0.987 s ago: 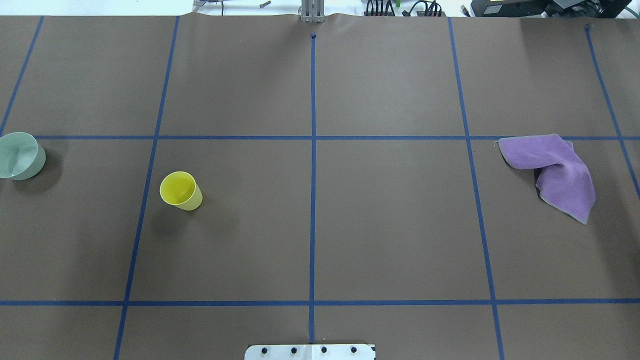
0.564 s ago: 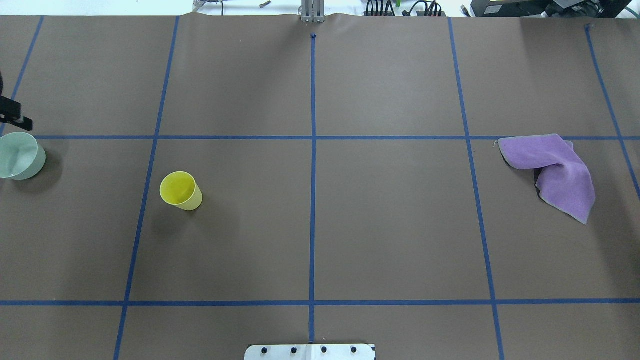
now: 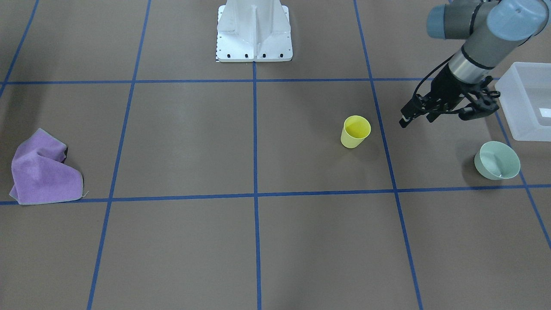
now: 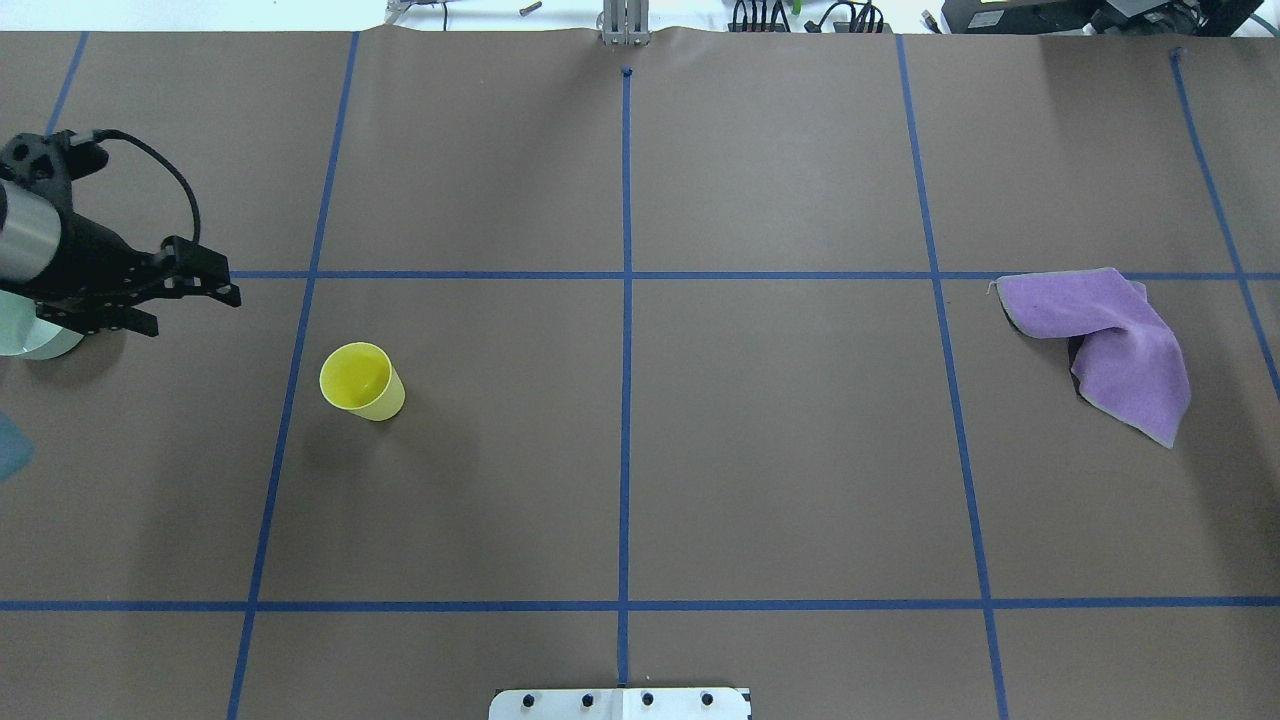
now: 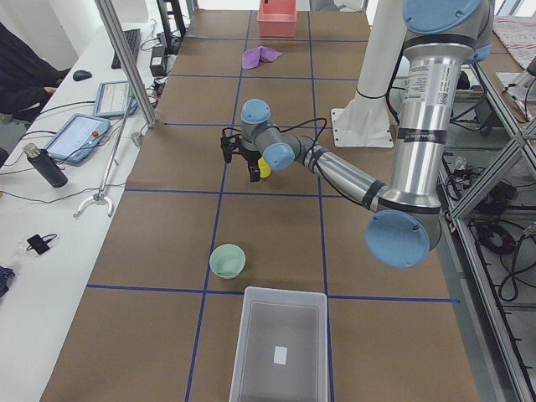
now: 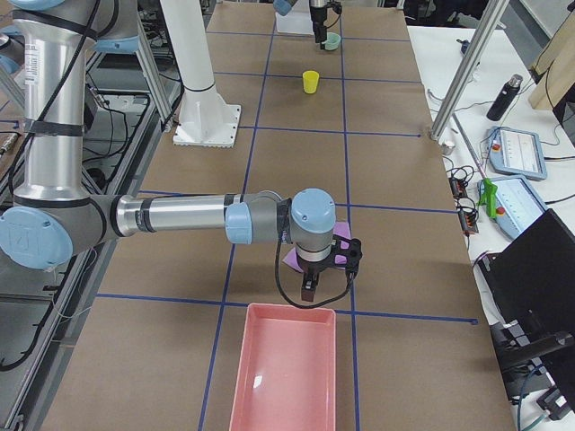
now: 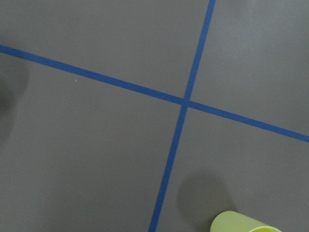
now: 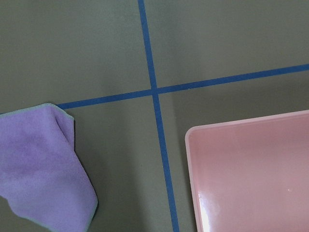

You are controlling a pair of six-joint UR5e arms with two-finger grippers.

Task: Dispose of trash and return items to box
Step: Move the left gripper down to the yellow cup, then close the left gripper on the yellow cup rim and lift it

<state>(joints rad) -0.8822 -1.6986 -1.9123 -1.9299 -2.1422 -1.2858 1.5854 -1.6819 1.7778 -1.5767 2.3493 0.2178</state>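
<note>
The yellow cup (image 4: 362, 381) stands upright on the brown table; it also shows in the front view (image 3: 356, 131) and at the bottom edge of the left wrist view (image 7: 241, 223). The mint-green bowl (image 3: 497, 160) sits upright near the frosted white box (image 3: 527, 101). My left gripper (image 4: 190, 312) is open and empty. It hovers between bowl and cup and partly hides the bowl (image 4: 40, 342) in the overhead view. My right gripper (image 6: 310, 285) hangs over the purple cloth (image 6: 344, 233); it is open.
The purple cloth (image 4: 1110, 340) lies crumpled at the table's right. A pink bin (image 6: 283, 368) stands beside it, also in the right wrist view (image 8: 251, 169). The white robot base (image 3: 254, 34) is at the table's near edge. Blue tape lines cross the table.
My left gripper has come into the overhead view from the left edge and moved right over the bowl. The cup, bowl and cloth have not moved.
</note>
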